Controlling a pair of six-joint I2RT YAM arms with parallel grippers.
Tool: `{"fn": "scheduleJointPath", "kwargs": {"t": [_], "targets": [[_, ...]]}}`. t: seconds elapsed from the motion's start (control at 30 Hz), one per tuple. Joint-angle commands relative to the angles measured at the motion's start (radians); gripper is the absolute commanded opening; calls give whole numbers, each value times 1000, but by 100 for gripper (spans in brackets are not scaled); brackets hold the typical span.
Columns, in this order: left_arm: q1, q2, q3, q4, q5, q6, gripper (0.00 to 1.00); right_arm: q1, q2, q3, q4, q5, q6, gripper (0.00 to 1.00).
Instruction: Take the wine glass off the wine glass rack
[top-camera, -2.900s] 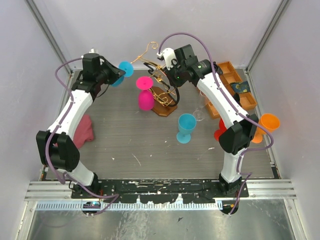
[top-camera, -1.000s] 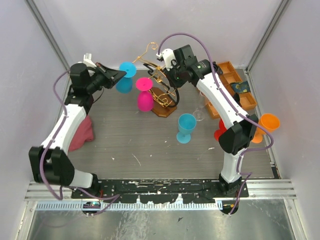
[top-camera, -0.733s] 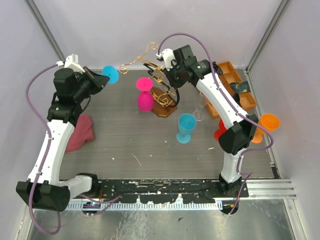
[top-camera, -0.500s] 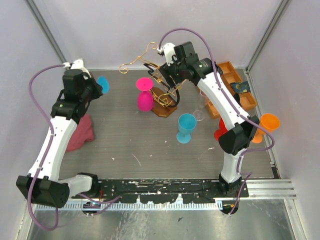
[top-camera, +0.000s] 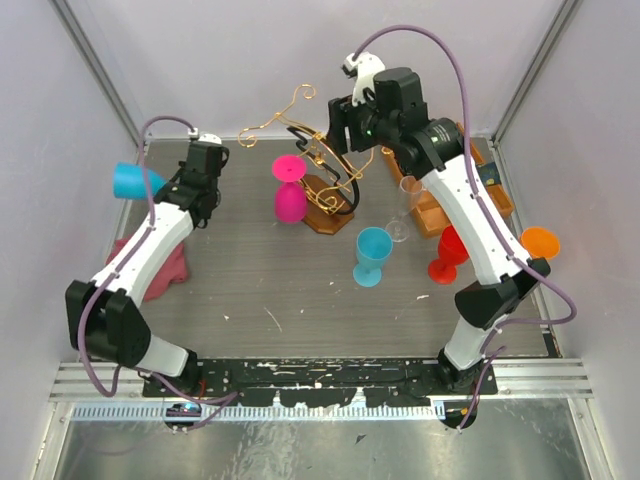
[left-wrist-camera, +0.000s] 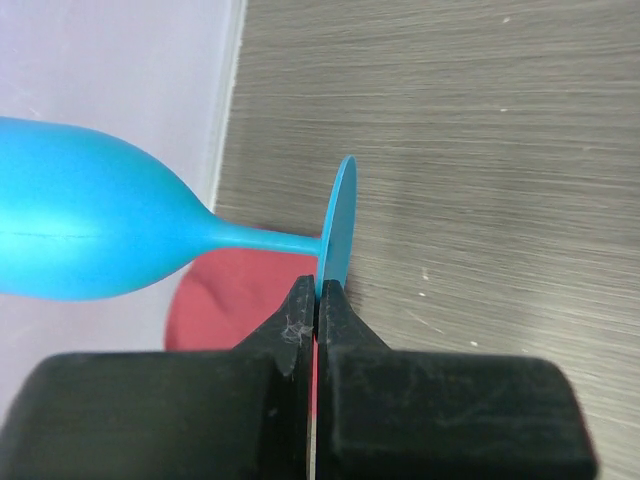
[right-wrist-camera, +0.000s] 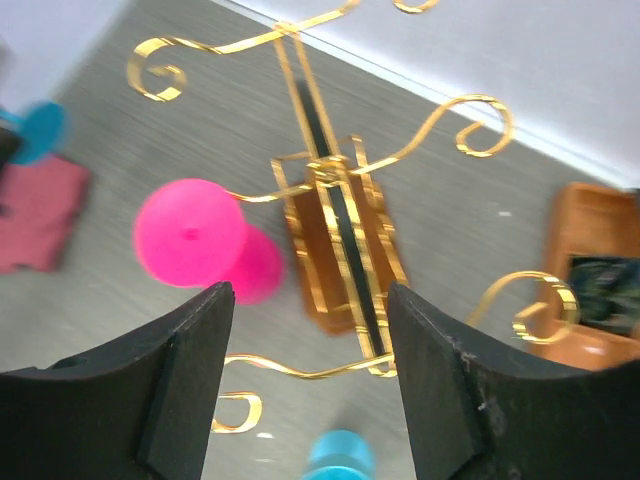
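Note:
The wine glass rack (top-camera: 318, 170) is a gold wire stand on a brown wooden base (top-camera: 326, 216) at the back middle of the table. A pink wine glass (top-camera: 290, 198) hangs upside down from one of its arms. My left gripper (top-camera: 168, 186) is shut on the foot (left-wrist-camera: 337, 225) of a blue wine glass (top-camera: 130, 180), which it holds sideways in the air near the table's left edge, well away from the rack. My right gripper (top-camera: 343, 125) is open above the rack (right-wrist-camera: 330, 200), holding nothing, with the pink glass (right-wrist-camera: 195, 240) below its left finger.
A second blue glass (top-camera: 372, 255) stands in front of the rack. A clear glass (top-camera: 408, 200), a red glass (top-camera: 447, 255) and an orange glass (top-camera: 540, 242) are at the right, by an orange-brown tray (top-camera: 470, 165). A red cloth (top-camera: 165, 265) lies at the left.
My left arm carried the blue glass from beside the rack out to the left edge. My right gripper opened, let go of the rack and rose above it.

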Motion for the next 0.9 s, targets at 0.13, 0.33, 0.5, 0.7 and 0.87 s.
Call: {"fn": "scheduleJointPath", "kwargs": {"t": [0.13, 0.33, 0.5, 0.7, 0.87], "targets": [[-52, 145, -60, 241, -295, 318, 0, 4, -2, 3, 89, -258, 564, 62], [-54, 231, -112, 370, -334, 424, 0, 4, 67, -5, 92, -281, 647, 61], [-59, 294, -151, 456, -376, 475, 0, 3, 94, -52, 129, -302, 686, 61], [-82, 396, -163, 538, -459, 543, 0, -7, 106, -102, 150, -325, 700, 60], [-83, 473, -158, 518, -502, 528, 0, -15, 112, -156, 205, -385, 727, 58]]}}
